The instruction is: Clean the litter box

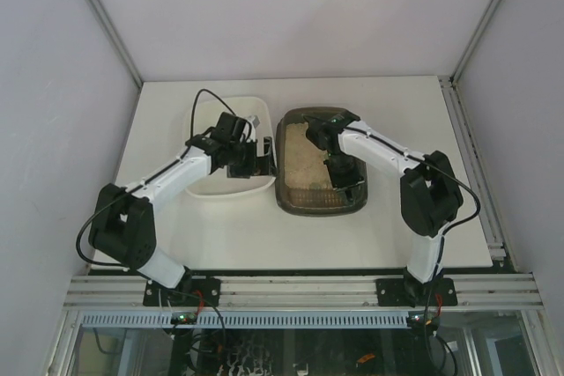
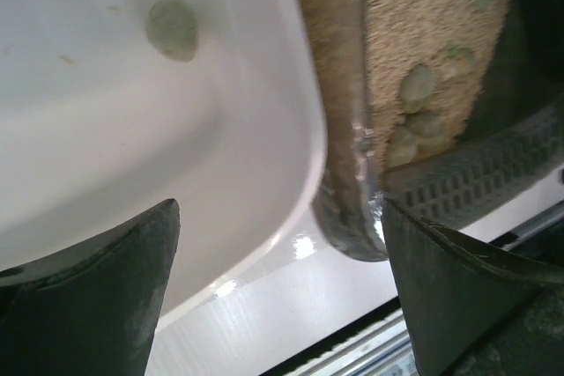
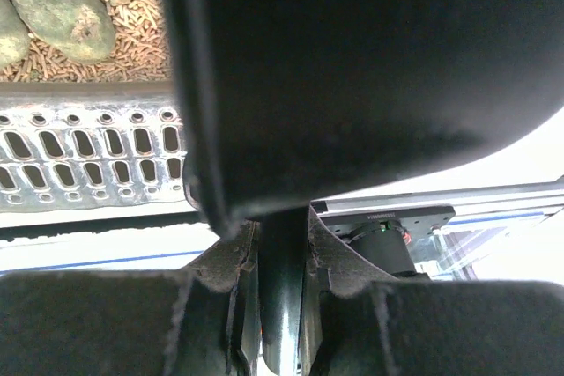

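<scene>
The dark brown-grey litter box (image 1: 293, 195) with beige litter lies right of centre on the table. Inside it, my right gripper (image 1: 340, 170) is shut on the handle (image 3: 282, 288) of a black scoop (image 3: 88, 160). In the right wrist view the scoop's head looms large close to the camera, with greenish clumps (image 3: 62, 11) on the pellets at the upper left. My left gripper (image 1: 249, 163) hangs open and holds nothing, over the right edge of the white tray (image 1: 204, 189). In the left wrist view the left gripper (image 2: 280, 217) straddles the gap between the white tray (image 2: 220, 147) and the litter box rim (image 2: 339, 85).
A greenish clump (image 2: 172, 28) lies in the white tray. More clumps (image 2: 419, 85) sit on the litter near the scoop (image 2: 476, 173). Grey walls enclose the table on three sides, and a metal rail (image 1: 300, 288) runs along the near edge.
</scene>
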Robot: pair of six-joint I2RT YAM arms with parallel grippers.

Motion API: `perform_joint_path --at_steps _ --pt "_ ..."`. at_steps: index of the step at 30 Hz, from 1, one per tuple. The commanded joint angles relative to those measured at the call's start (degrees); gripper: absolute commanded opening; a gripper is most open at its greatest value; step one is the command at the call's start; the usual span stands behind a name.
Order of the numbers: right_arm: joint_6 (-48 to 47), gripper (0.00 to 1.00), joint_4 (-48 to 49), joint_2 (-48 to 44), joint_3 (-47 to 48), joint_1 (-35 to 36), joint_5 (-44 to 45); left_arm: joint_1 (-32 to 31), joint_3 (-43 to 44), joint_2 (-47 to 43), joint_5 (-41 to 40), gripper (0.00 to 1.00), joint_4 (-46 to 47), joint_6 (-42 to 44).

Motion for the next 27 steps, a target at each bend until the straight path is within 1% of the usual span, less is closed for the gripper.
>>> perform_joint_path --at_steps 1,7,12,15,21,27 --pt "-0.5 0.0 -1.1 0.8 4.1 -0.4 1.9 3.0 -4.1 -1.0 -2.9 1.0 1.7 6.2" --pt "0.0 0.0 -2.0 4.4 7.4 -1.0 5.7 8.7 -8.8 -3.0 -1.9 1.0 3.7 7.8" --pt "-0.4 0.0 -1.5 6.2 7.8 -1.5 4.8 11.4 -11.8 -4.2 -2.6 1.0 4.2 10.7" --pt "-0.2 0.0 -1.7 6.5 7.6 -2.4 5.7 13.1 -12.5 -4.1 -3.6 1.0 4.1 12.7" --pt "-0.9 0.0 -1.2 6.9 8.5 -4.2 3.5 19.5 -12.1 -3.0 -2.7 1.0 3.5 16.0" --pt "-2.6 0.0 -0.1 10.1 9.4 -4.1 -2.0 23.9 -9.8 -1.6 -2.8 0.99 1.9 19.2"
